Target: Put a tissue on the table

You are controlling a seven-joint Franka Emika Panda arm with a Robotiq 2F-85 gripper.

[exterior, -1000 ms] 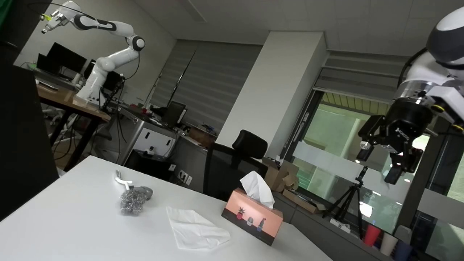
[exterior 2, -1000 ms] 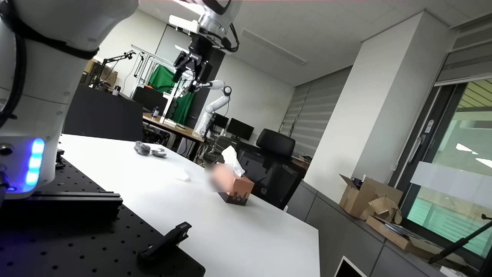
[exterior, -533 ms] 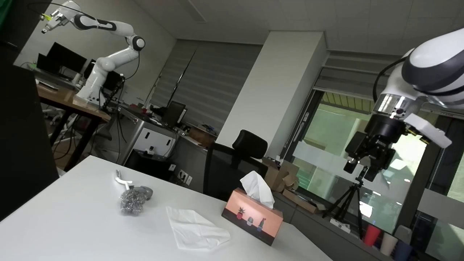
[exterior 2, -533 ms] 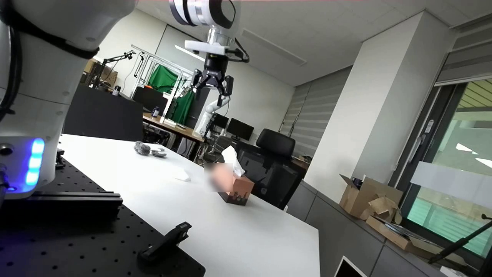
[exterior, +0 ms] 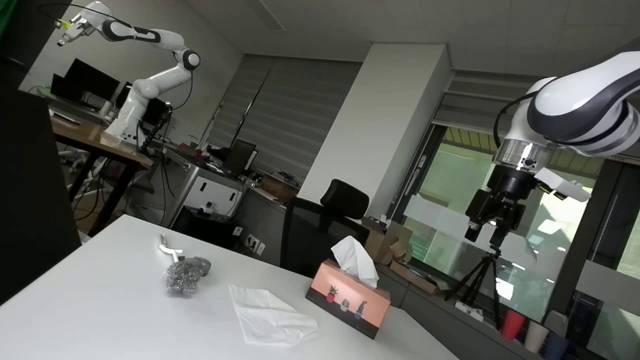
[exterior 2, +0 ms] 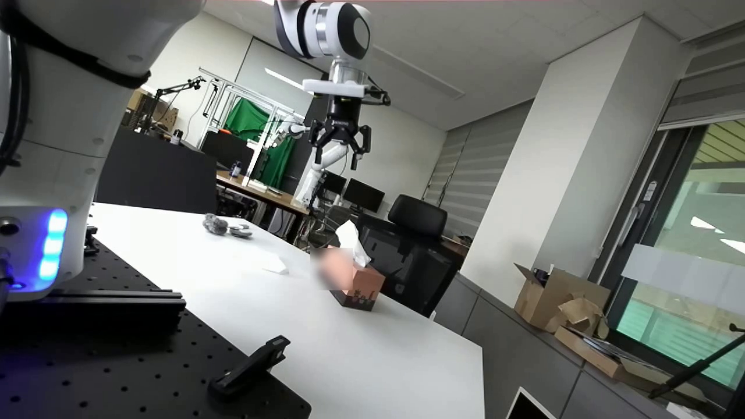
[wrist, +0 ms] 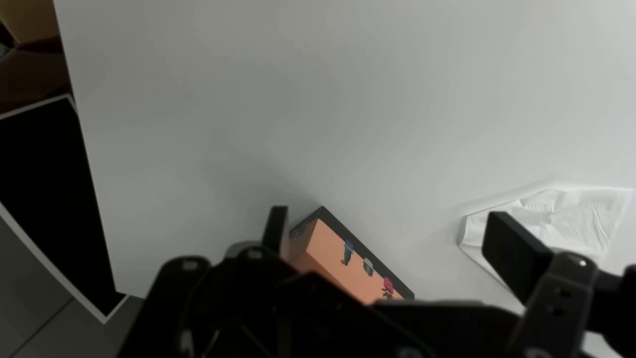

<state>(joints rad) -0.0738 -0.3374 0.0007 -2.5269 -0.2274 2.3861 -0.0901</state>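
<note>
Only the arm [exterior: 560,102] is found moved since the earlier frames: by it the gripper [exterior: 484,237] is brought nearer the edge of the desk [exterior: 150,320] where the chair [exterior: 320,230] is parked, while everything on the surface is left unchanged. The fingers [wrist: 514,254] are spread wide, nothing is held, and the tips are well above the desk.

If a further tissue is to be drawn, the tissue box [exterior: 347,299], set near the chair-side edge, could be tipped or pushed over it by an off-centre descent, as no fixing is seen. The tissue [exterior: 270,317] is already laid out on the desk, inward from that edge, so the task may be judged done; being thin and loose, it could be swept or crumpled by a low pass. The upright tuft [exterior: 356,260] in the box could be torn, or slip free, if only its tip is pinched.

Beyond the desk, a pale pillar [exterior: 372,130] and a window [exterior: 465,172] are shown, then a second robot arm [exterior: 146,89]. Toward the opposite corner of the chair-side edge, a grey fuzzy object [exterior: 181,278] is placed on the white surface, with a white hooked piece [exterior: 170,251] just beside it.
</note>
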